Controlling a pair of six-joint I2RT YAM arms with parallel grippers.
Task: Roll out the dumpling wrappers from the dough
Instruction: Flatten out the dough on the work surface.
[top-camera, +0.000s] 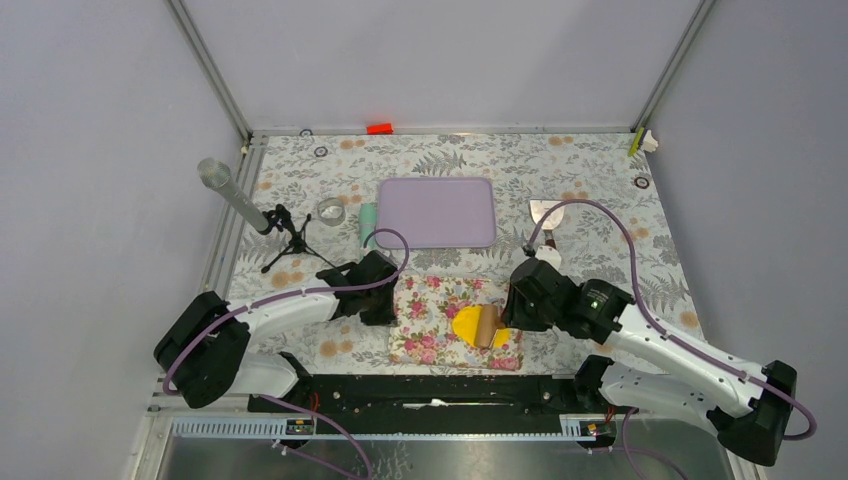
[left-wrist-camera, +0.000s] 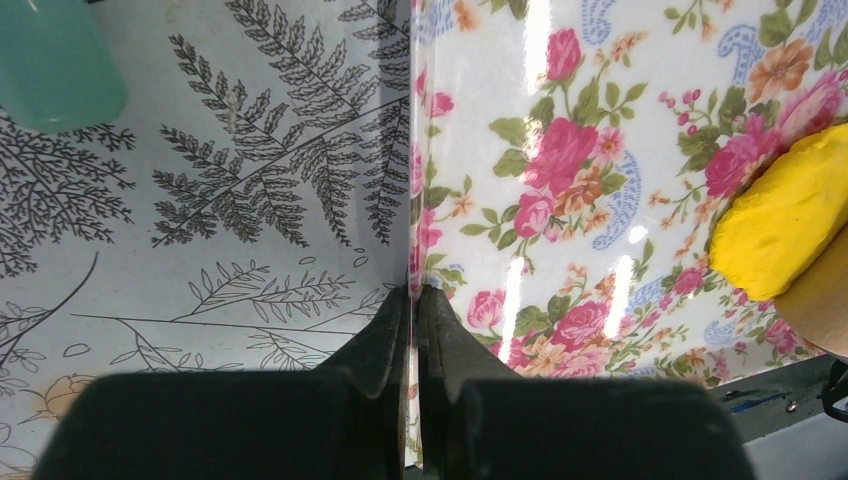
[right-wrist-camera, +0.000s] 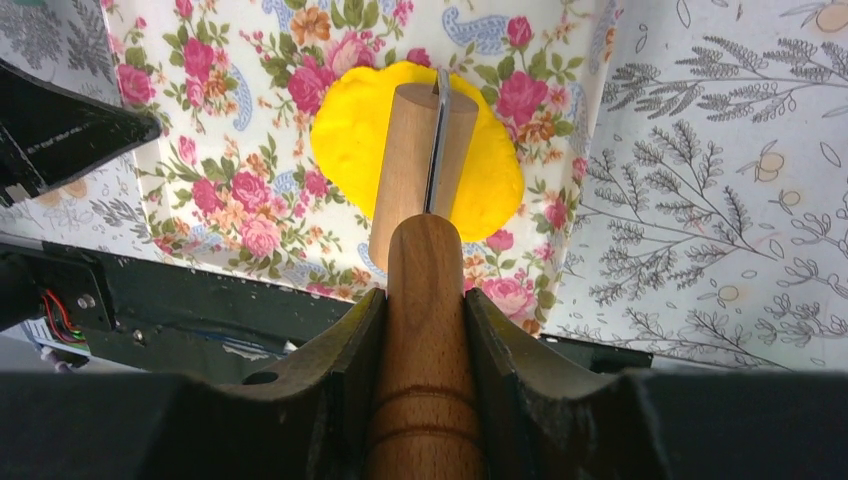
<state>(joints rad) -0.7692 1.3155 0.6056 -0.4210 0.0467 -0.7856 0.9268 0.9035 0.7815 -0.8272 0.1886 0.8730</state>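
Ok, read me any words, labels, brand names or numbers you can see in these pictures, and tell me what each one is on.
There are none to read.
The floral mat, the fern-print table cover, the purple tray, the rolling pin and the dough show only patterns or plain surfaces.
The red tag at the far edge is too small to tell whether it bears any text.

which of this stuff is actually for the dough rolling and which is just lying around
In use: dough, rolling pin in right gripper, floral mat pinched by left gripper.
Lying about: purple tray, teal container, clear ring, metal scraper, tripod stand.
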